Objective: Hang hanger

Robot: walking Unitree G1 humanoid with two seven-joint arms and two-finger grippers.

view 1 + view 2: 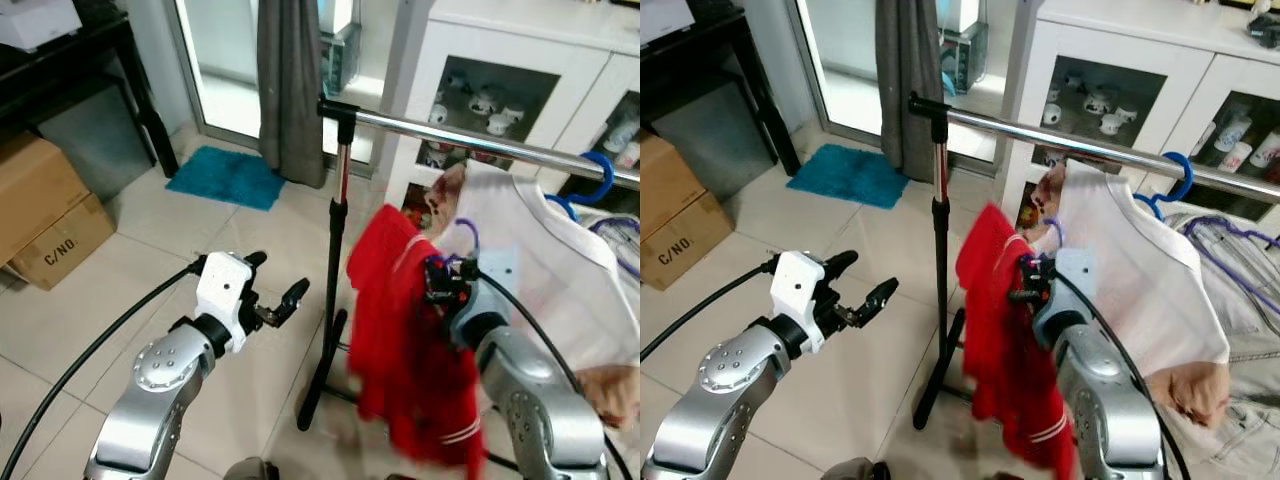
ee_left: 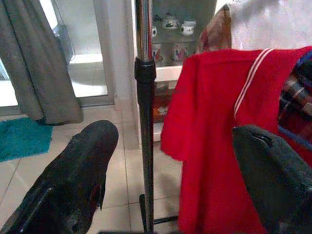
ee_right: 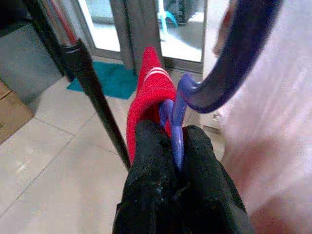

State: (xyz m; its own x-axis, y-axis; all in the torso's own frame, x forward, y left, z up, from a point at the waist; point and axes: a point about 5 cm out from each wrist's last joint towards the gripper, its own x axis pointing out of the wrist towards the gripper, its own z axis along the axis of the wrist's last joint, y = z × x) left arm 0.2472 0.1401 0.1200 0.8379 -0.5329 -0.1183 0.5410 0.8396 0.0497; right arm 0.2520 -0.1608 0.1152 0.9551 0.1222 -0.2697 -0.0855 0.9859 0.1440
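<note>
My right gripper (image 1: 437,275) is shut on the neck of a purple hanger (image 3: 181,123) that carries a red shirt (image 1: 405,340). The hanger's hook (image 1: 466,235) points up, a little below the silver rail (image 1: 470,137) of the clothes rack. A white shirt (image 1: 545,270) hangs from that rail on a blue hanger (image 1: 598,175), just right of the red one. My left gripper (image 1: 276,290) is open and holds nothing, left of the rack's upright pole (image 1: 336,260); in the left wrist view its fingers (image 2: 78,180) frame the pole (image 2: 145,112) and red shirt (image 2: 219,146).
Cardboard boxes (image 1: 45,215) stand at the left under a dark table. A teal mat (image 1: 228,177) and a grey curtain (image 1: 290,90) lie by the glass door behind the rack. A white cabinet (image 1: 500,90) holds teaware. The rack's black foot (image 1: 320,385) rests on the tiled floor.
</note>
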